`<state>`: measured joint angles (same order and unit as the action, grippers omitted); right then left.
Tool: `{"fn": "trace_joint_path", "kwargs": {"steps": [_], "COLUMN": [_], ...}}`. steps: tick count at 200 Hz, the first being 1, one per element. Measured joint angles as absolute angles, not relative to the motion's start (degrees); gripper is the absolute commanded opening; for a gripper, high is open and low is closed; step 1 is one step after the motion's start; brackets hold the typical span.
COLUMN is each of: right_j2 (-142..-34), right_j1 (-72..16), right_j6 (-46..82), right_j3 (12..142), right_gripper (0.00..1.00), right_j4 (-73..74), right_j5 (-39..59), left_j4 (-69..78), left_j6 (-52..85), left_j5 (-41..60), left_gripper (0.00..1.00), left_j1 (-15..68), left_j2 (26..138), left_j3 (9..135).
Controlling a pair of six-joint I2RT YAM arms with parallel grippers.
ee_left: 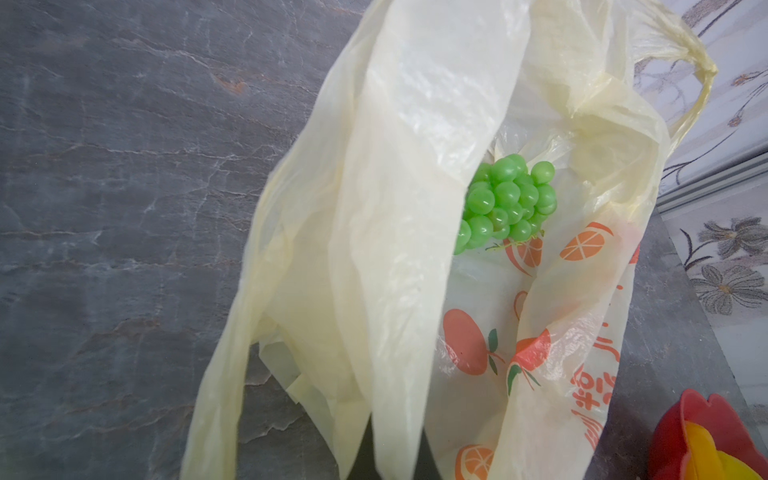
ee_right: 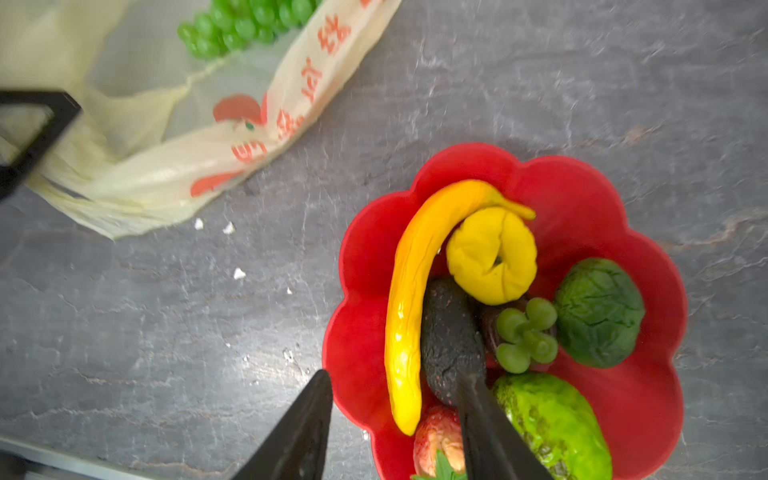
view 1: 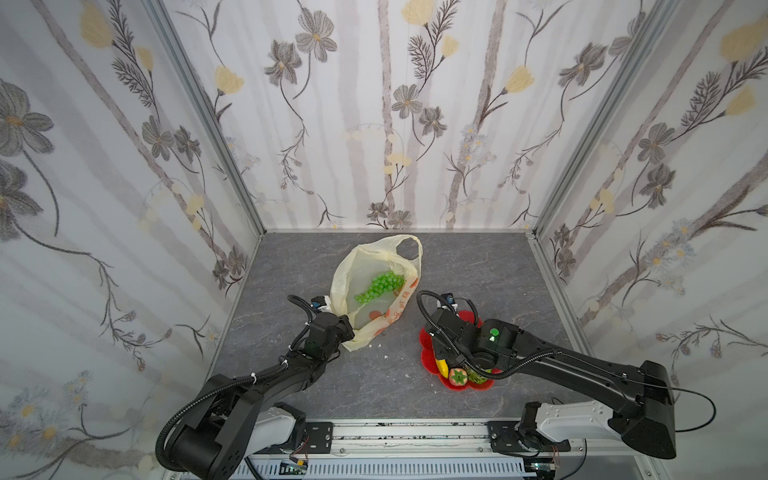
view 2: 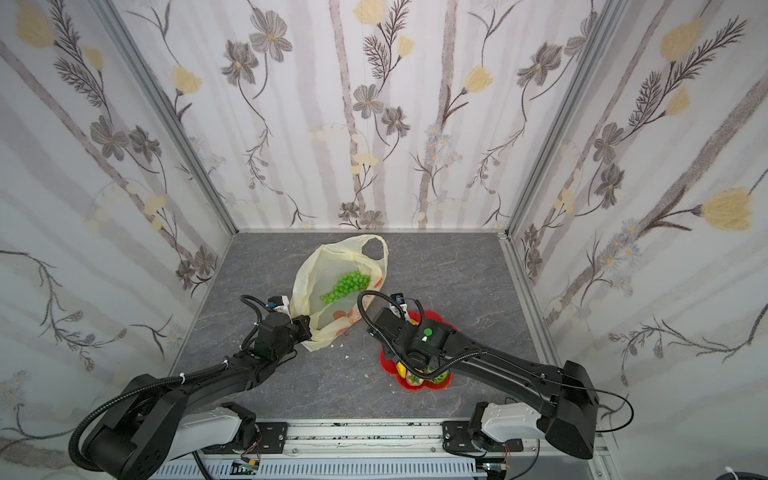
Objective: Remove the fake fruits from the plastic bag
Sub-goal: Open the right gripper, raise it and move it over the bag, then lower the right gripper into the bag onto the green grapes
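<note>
Grey marbled tabletop (view 1: 270, 374) carries everything. The left end effector (view 1: 348, 329) is clenched on the near edge of the plastic bag (view 1: 365, 257), its fingertips buried in film. The right end effector (ee_right: 397, 374), hidden under its wrist in both top views, hangs released: one finger is outside the red plate (ee_right: 582, 187), the other above the avocado (ee_right: 449, 332). The strawberry (ee_right: 436, 436) is cut off. The bag is thin, pale yellow and orange-printed, with its mouth gaping. A green grape bunch (view 1: 380, 286) lies inside.

Two top views are looking down from high at the front, sharing the whole table (view 1: 478, 266). Wrist cameras are peering close, both catching the bag (ee_left: 395, 208).
</note>
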<state>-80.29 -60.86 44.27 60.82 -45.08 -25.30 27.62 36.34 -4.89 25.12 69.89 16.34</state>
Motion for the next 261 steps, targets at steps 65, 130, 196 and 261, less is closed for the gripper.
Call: {"fn": "trace_joint_path", "kwargs": {"steps": [65, 130, 196, 261], "right_j2": [-82.0, -108.1, -130.3, -137.7], "right_j1": [-51.5, -47.3, -42.7, -40.7], "right_j6": [40.1, 37.5, 35.3, 34.0], "right_j3": [59.2, 77.5, 98.4, 104.7], "right_gripper": [0.53, 0.55, 0.61, 0.73], "right_j4": [-23.4, -13.1, -14.3, -17.6], "right_j5": [-21.3, -7.3, 0.0, 2.6], "left_j4": [27.6, 22.3, 14.4, 11.8], "left_j6": [37.5, 41.3, 45.6, 47.6], "left_j5": [-2.2, -4.3, -7.7, -8.5], "left_gripper": [0.00, 0.00, 0.00, 0.00], "left_j1": [26.2, 30.4, 32.8, 32.9], "left_j2": [71.0, 64.2, 53.1, 51.2], "left_j3": [16.5, 13.7, 9.3, 8.3]}}
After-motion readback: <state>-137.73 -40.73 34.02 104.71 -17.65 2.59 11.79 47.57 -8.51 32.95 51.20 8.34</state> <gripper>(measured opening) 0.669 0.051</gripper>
